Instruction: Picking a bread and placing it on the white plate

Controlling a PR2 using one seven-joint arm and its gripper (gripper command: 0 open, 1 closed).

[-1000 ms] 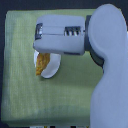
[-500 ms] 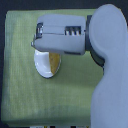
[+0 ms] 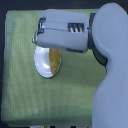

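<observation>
The white plate [image 3: 44,67] lies on the green cloth, left of centre in the exterior view. The golden-brown bread [image 3: 54,60] rests on the plate's right half, and its upper end is hidden under the arm. My gripper [image 3: 39,31] hovers over the plate's upper edge, pointing to the exterior view's left. Its grey housing covers its fingers from this angle, so I cannot tell how the jaws stand or whether they touch the bread.
A green cloth [image 3: 22,95] covers the table top. The robot's large grey arm and body [image 3: 112,75] fill the exterior view's right side. The cloth's front edge runs along the bottom of the view.
A second ago the bread hung tilted under the gripper, over the plate. It now lies flat on the plate, and the gripper has shifted slightly upward in the view.
</observation>
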